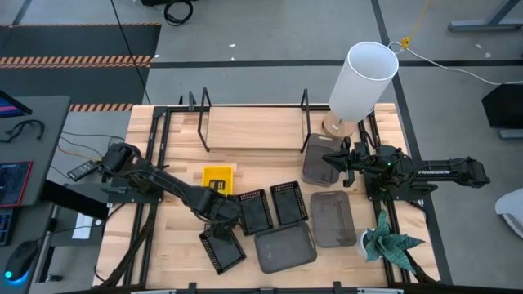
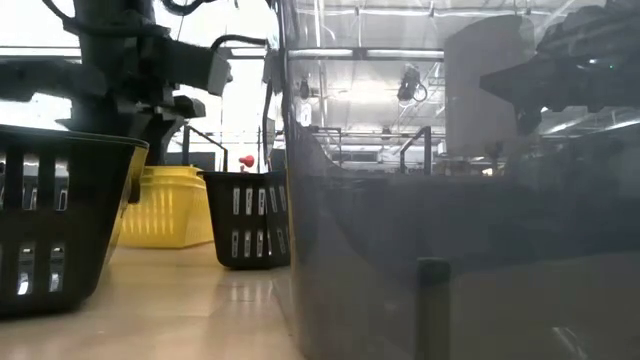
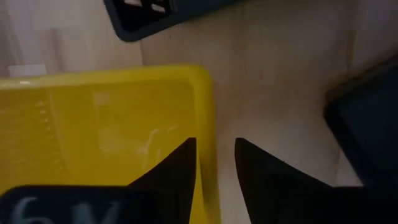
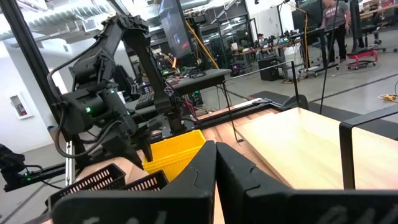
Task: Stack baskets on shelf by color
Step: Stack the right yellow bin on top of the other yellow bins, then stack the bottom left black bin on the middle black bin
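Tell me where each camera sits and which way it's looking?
High view: above the table, looking straight down; both arms show.
Low view: at tabletop height, looking level past a black mesh basket; an arm hangs above.
Left wrist view: on the left arm, looking down at the yellow basket; left end effector straddles its rim.
Right wrist view: on the right arm, looking across the table; right end effector shows.
Every view shows the yellow basket.

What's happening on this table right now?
The left gripper sits astride the rim of a yellow basket on the tabletop, fingers not clamped. The right gripper is shut on nothing, well above a grey basket at the right end of the shelf. Black mesh baskets and two more grey ones lie unsorted.
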